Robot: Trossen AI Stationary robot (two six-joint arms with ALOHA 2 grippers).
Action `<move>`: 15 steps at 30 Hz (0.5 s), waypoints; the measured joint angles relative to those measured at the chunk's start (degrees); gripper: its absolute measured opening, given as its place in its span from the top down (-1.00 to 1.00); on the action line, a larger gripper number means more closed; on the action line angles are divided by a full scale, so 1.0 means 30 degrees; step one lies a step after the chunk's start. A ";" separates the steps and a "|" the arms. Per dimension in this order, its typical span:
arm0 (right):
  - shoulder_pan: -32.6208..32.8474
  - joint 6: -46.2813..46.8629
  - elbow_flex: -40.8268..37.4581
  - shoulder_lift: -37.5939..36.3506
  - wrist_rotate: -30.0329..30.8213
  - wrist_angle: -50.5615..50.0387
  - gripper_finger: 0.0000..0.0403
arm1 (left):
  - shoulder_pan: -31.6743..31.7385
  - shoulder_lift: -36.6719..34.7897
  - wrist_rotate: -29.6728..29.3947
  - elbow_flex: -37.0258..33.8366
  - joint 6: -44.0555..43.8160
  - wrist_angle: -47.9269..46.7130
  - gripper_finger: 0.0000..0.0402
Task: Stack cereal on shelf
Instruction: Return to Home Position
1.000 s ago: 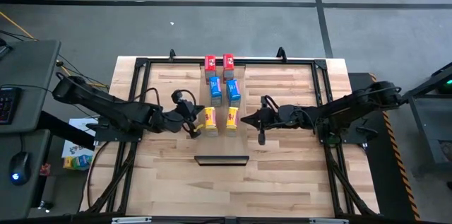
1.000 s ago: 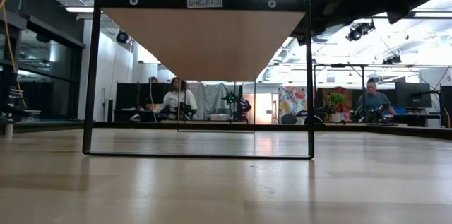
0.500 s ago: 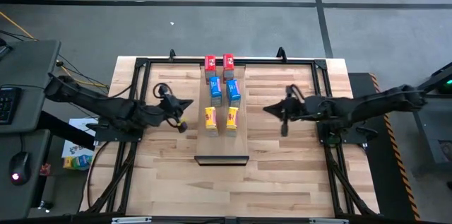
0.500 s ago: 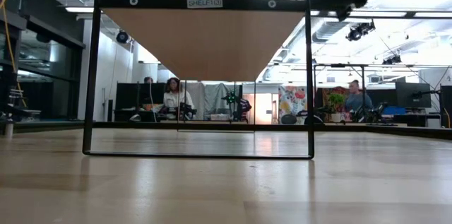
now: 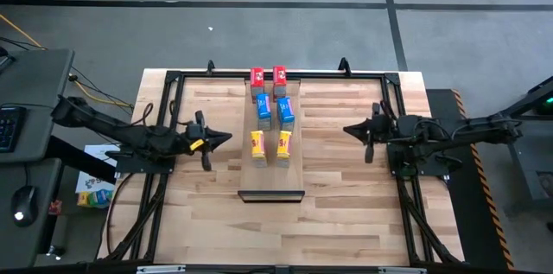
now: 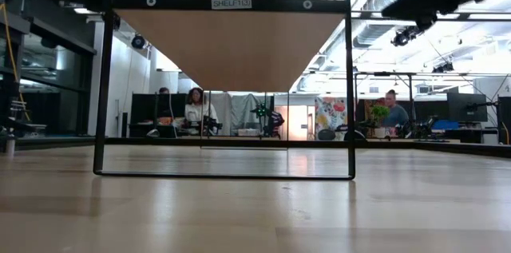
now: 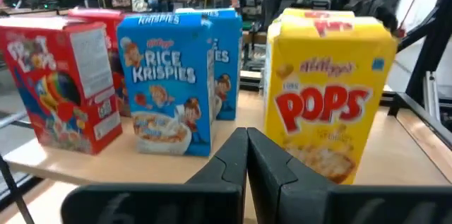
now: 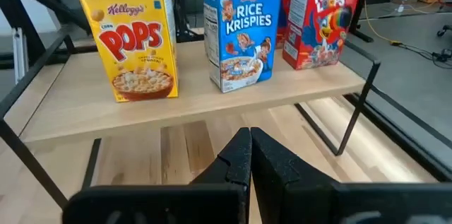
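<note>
Six small cereal boxes stand upright in two rows on the pale wooden shelf (image 5: 270, 175). The two red ones (image 5: 257, 76) are at the far end. The two blue ones (image 5: 263, 107) are in the middle. The two yellow ones (image 5: 257, 144) are nearest the dark lip (image 5: 270, 195). My left gripper (image 5: 226, 137) is shut and hovers left of the shelf, facing the yellow Pops box (image 7: 328, 90) and a blue box (image 7: 166, 83). My right gripper (image 5: 348, 129) is shut and hovers right of the shelf, facing a yellow box (image 8: 134, 40), a blue box (image 8: 240, 30) and a red box (image 8: 321, 15).
The shelf board sits raised on a black metal frame (image 6: 104, 85), and the low view shows its underside (image 6: 231, 45). Black frame rails (image 5: 173, 75) run along the table's edges. Bare tabletop (image 5: 337, 213) lies on both sides of the shelf. People sit in the room beyond (image 6: 196, 109).
Both arms have drawn back from the yellow boxes. The left gripper has moved toward the table's left edge and the right gripper toward its right edge. All the boxes have stayed where they stood on the shelf.
</note>
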 joint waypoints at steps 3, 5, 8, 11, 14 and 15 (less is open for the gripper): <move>0.0000 0.0300 -0.1533 -0.1582 0.0000 0.0335 1.00 | 0.0000 -0.0594 0.0371 -0.1362 -0.0290 0.1489 1.00; 0.0000 0.0672 -0.2250 -0.2718 -0.0003 0.0228 1.00 | 0.0007 -0.0897 0.0622 -0.2225 -0.0485 0.2530 1.00; 0.0000 0.1171 -0.2819 -0.4454 -0.0109 -0.0241 1.00 | 0.0007 -0.1007 0.0987 -0.3595 -0.0723 0.4592 1.00; 0.0007 0.1225 -0.3238 -0.6059 -0.0253 -0.0550 1.00 | 0.0007 -0.1010 0.1038 -0.4944 -0.1026 0.6567 1.00; 0.0007 0.1226 -0.3584 -0.7346 -0.0375 -0.0596 1.00 | 0.0007 -0.0979 0.0986 -0.5594 -0.1695 0.7008 1.00; 0.0007 0.1229 -0.3693 -0.7706 -0.0386 -0.0520 1.00 | 0.0007 -0.0977 0.0976 -0.5588 -0.1916 0.6762 1.00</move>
